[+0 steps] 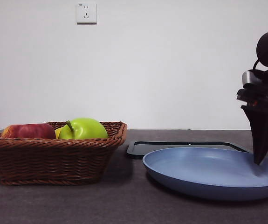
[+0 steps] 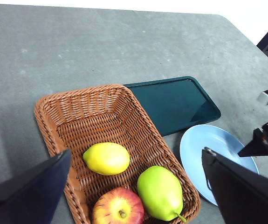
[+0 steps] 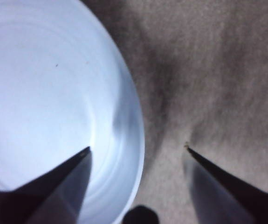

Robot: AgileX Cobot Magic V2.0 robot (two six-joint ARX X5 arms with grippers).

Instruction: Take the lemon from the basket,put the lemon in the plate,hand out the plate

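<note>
The lemon (image 2: pixel 106 158) is seen lying on the wicker floor of the basket (image 2: pixel 78 109), untouched, with a green apple (image 2: pixel 160 192) at about four o'clock from it and a red apple (image 2: pixel 118 206) at about six o'clock in the left wrist view; in the front view only a sliver of yellow is shown between the two apples, so the first step, the taking of the lemon, is judged not yet done; the left gripper (image 2: pixel 136 179) is held high above the basket with its jaws spread wide and nothing between them, the lemon lying nearer the one jaw than the other; the right gripper (image 3: pixel 138 149) is lowered at the rim of the plate (image 3: pixel 45 93), released and grasping nothing, one jaw being set over the inside of the plate and the other over the bare table outside, so that the rim is straddled; whether either tip touches the plate cannot be told; the plate is empty and is set just in front of a black tray (image 1: pixel 180 147), at about three o'clock from the basket in the front view; the next move is judged to call for the right gripper to be closed on the plate's rim, and after that for the left gripper to be centred over the lemon and brought down clear of the apples and the basket wall, the jaws then being closed across the fruit's narrow width.
</note>
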